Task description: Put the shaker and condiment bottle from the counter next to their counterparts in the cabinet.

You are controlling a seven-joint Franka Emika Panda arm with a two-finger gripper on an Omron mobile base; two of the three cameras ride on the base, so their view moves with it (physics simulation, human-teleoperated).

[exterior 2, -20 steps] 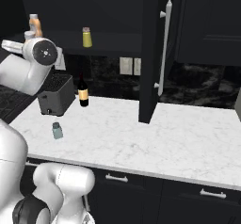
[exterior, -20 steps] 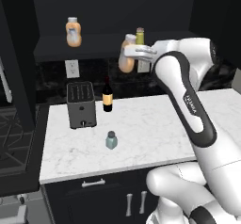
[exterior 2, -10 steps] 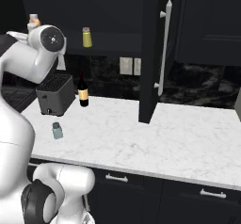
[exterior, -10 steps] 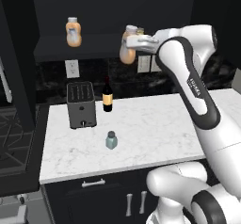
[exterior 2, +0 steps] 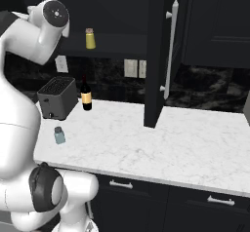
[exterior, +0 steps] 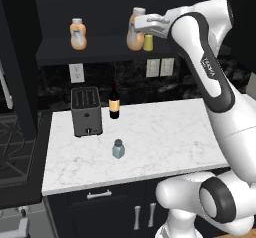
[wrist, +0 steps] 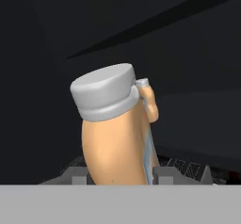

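1. Far left on the cabinet (exterior: 60, 52) shelf stands the counterpart bottle (exterior: 76, 34), upright, well apart from everything else up there. That is the spot my load has to end beside.

2. Right of it along the shelf, I hold the condiment bottle (exterior: 135, 29) at shelf height, my gripper (exterior: 141, 24) clenched on its body. In the hand view its grey cap (wrist: 104, 91) sits up above my fingers (wrist: 162, 173), with the other orange bottle small behind it. I cannot tell whether its base rests on the shelf yet.

3. Right of my bottle, well apart from it, is the yellow-green shaker (exterior: 148, 42).

4. Below the shelf, on the counter (exterior: 165, 137), the toaster (exterior: 86, 112) and wine bottle (exterior: 114, 102) stand at the back left. The blue-grey shaker (exterior: 118, 149) waits in front of them, untouched.

5. My reckoning: neither item is placed. The bottle is lifted but sits nearer the wrong counterpart; it needs carrying left, setting down and releasing. Then the whole shaker trip remains.
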